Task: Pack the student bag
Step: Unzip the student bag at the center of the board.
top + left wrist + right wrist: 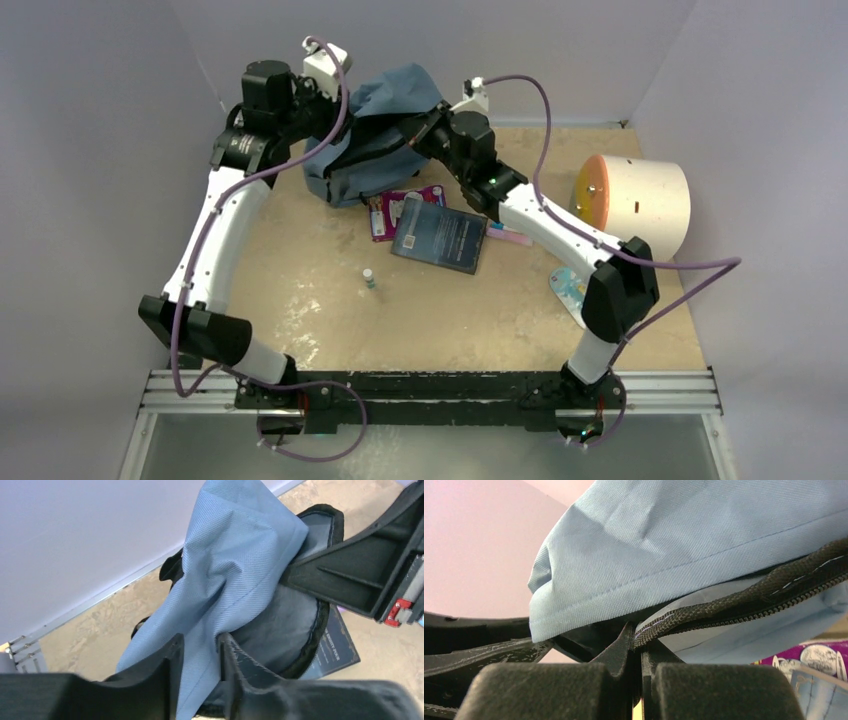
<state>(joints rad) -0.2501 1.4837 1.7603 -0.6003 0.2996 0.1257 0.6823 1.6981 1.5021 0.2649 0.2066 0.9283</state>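
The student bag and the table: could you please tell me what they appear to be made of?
The student bag looks like matte grey-blue woven synthetic cloth: fine diagonal weave, soft folds. Its zipper edge seems black knitted tape. The table looks like pale speckled pressed board, though that is uncertain.

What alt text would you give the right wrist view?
Close-up of the right gripper shut on the black zipper edge of a blue-grey bag, whose fabric fills the upper frame. A corner of a purple packet shows at the lower right.
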